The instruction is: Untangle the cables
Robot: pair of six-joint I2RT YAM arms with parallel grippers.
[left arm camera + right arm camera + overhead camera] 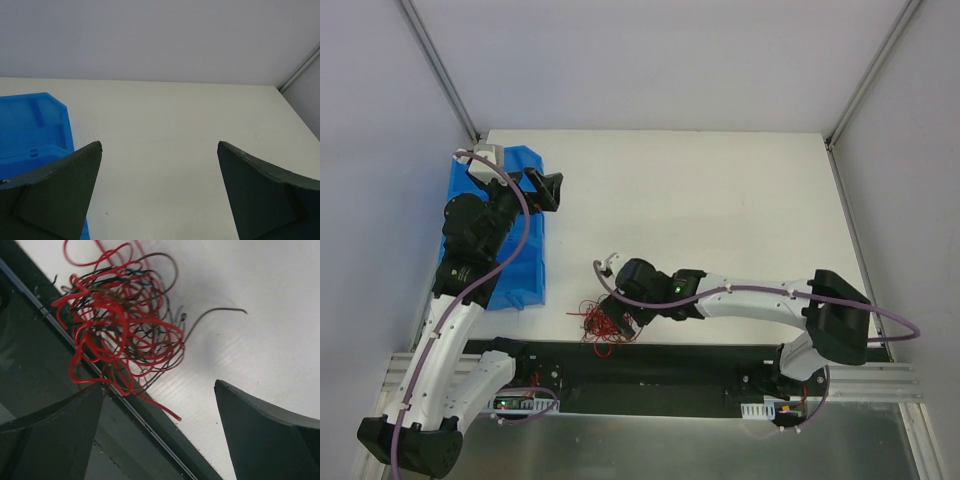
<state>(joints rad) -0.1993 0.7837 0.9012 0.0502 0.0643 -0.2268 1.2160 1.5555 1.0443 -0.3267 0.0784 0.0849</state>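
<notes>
Robot lab test cell, not a home or shop. Two white arms, left arm [460, 300] and right arm [760, 300], are bolted to a black base plate [650, 365] on an aluminium extrusion rail [890, 380]. White desk [720, 200] boxed in by plain white panels [650, 60] with metal corner posts [440, 65]. Purple harness [526, 215] runs exposed along the arms, bare circuit board [520, 403] by the left base. Props: blue plastic bin [525, 270], tangle of thin red and black cables [603, 322].
</notes>
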